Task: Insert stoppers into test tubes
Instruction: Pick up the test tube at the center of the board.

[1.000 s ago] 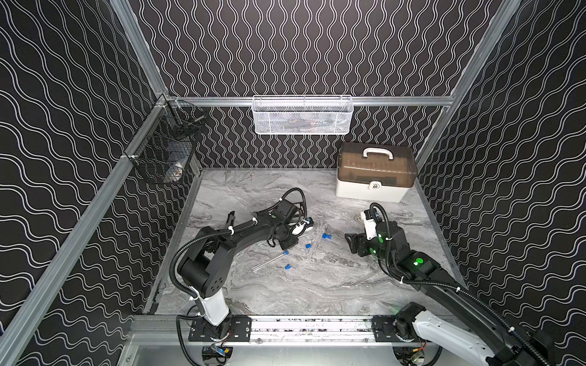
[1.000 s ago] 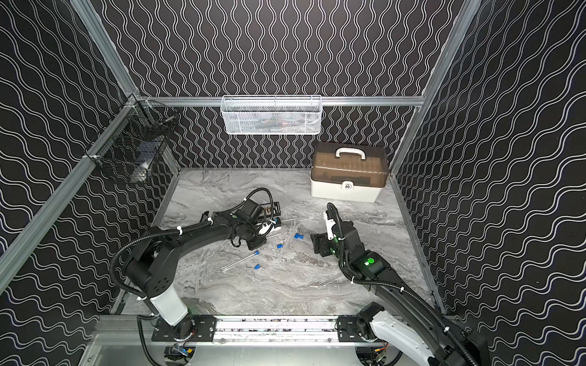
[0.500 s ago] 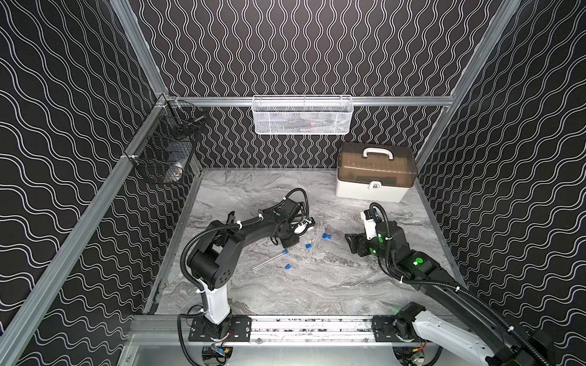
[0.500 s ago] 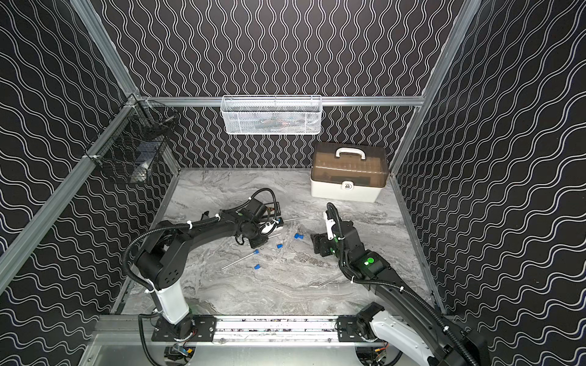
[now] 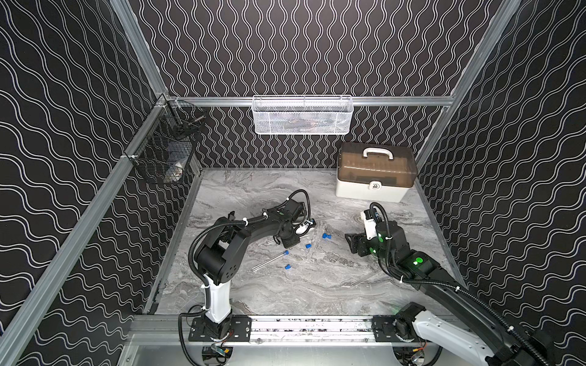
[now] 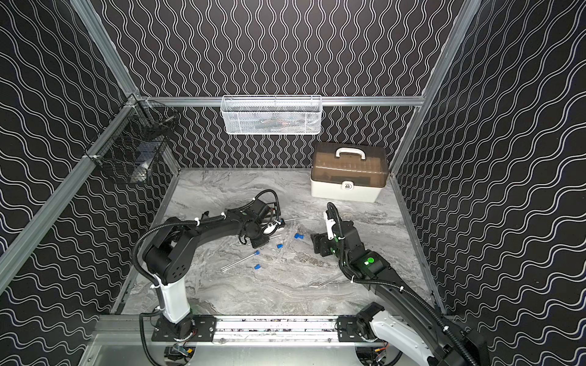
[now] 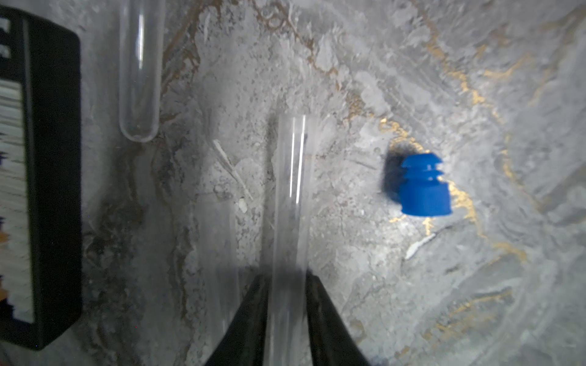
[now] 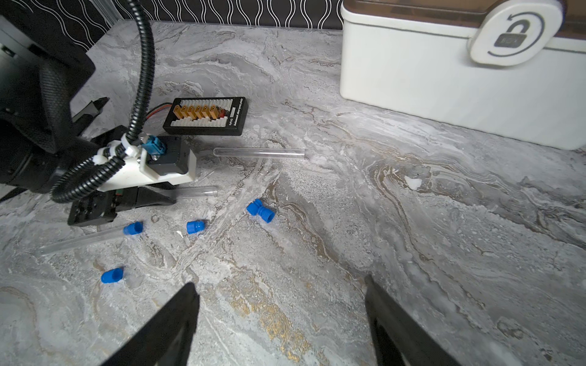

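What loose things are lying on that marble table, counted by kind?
blue stoppers: 5, one on a tube's end
test tubes: 3 plainly visible, one in the left gripper
black connector board: 1
lidded storage box: 1
Total: 10 that I can make out

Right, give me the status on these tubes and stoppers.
Done: one capped tube lies with its blue stopper apparently in. In hand: the left gripper is closing on a bare tube. To do: loose stoppers, another open tube; right gripper open, empty.

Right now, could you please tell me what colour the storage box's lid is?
The lid is translucent brown; clearest in a top view.
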`<state>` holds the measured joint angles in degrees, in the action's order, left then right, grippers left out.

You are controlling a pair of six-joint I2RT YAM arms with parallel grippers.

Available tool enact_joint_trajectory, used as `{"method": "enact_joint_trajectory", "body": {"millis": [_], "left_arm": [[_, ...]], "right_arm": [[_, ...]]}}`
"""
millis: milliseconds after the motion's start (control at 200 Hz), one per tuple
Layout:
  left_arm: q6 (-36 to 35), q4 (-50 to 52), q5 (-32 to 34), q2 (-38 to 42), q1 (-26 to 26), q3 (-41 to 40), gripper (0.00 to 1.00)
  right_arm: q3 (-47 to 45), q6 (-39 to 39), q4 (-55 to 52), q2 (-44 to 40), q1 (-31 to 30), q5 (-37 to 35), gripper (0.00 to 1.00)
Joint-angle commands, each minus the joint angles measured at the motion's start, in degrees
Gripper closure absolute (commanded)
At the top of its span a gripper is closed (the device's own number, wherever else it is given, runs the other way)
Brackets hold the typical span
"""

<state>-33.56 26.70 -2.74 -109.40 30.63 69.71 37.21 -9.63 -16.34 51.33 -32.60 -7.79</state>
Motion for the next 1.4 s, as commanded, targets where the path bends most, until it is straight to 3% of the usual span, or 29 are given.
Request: {"method": "enact_joint_trajectory", "body": {"millis": [0, 390, 736, 1106, 1391], "left_arm": [[-2.5, 1.9, 1.8, -1.0, 0.5, 0.6, 0.73], [-3.9, 3.3, 5.4, -3.2, 2.1, 1.1, 0.77], [-3.1, 0.8, 4.1, -0.6, 2.2, -0.6, 0.81], [0.1, -3.8, 1.2, 9.4, 2.2, -5.4, 0.84], [3.2, -8.7, -1.9, 21.6, 2.2, -13.5, 0.83]], "right_arm": [[0.2, -0.8, 0.6, -0.2, 0.0, 0.3, 0.18], [-0.6, -1.1, 0.0, -2.0, 0.1, -0.3, 0.18], [-0.3, -2.5, -1.0, -2.4, 0.1, -0.4, 0.18], [2.2, -2.8, -5.6, -3.1, 0.3, 0.4, 0.19], [8.7, -9.7, -15.1, 0.9, 0.3, 4.3, 0.18]]}}
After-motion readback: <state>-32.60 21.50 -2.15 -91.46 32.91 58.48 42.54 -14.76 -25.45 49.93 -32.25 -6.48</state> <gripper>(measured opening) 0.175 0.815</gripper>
